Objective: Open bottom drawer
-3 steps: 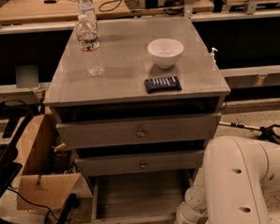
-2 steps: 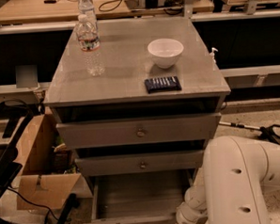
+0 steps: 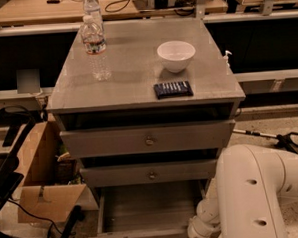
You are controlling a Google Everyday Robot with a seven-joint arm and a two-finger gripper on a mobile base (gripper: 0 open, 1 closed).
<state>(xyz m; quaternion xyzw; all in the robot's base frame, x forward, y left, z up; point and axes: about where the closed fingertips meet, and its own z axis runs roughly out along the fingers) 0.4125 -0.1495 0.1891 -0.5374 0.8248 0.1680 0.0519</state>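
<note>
A grey cabinet [image 3: 112,93] has three drawers. The bottom drawer [image 3: 149,211] is pulled out toward me, and its grey tray interior shows. Its front edge [image 3: 140,237] lies at the bottom of the view and its knob just shows. The top drawer front [image 3: 149,139] and middle drawer front [image 3: 151,174] each show a small round knob. My white arm [image 3: 253,195] fills the lower right, its wrist [image 3: 202,223] beside the open drawer's right front corner. The gripper itself is at the bottom edge of the frame, partly in view.
On the cabinet top stand two water bottles [image 3: 96,43], a white bowl [image 3: 176,55] and a dark flat packet [image 3: 173,89]. A cardboard box [image 3: 42,181] and black cables sit on the floor at left. A long-handled tool [image 3: 270,137] lies on the floor at right.
</note>
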